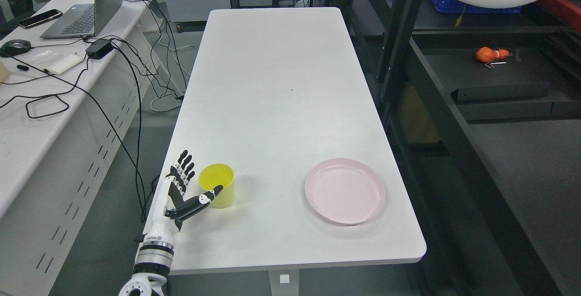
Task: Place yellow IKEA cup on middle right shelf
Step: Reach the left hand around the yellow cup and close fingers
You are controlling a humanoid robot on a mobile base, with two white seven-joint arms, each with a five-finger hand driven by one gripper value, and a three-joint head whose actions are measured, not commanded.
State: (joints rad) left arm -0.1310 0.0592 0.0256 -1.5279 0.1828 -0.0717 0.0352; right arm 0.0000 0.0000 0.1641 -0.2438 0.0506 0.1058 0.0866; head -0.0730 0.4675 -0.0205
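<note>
White and long, one table (272, 82) is filling the middle of what we are seeing, with a grey floor around it. We are reaching in with our left hand (184, 191) from the lower left corner of the table; its fingers (184, 166) are spread and pointing away from us, holding nothing, while the thumb (209, 195) is stretching out across the near side of the one yellow cup (218, 185). Whether the thumb tip is touching the cup wall we cannot tell. The cup is standing upright with its mouth open, just beside the hand, near the table's front left edge. Well apart from it to the right, one pink plate (345, 190) is lying flat near the front right corner. Beyond the plate, dark shelving (499, 87) is running along the right side, and one orange object (488, 54) is lying on a shelf. On the left, one desk (41, 119) is carrying one laptop (88, 12), one mouse (16, 47), one phone (40, 18) and black cables.
</note>
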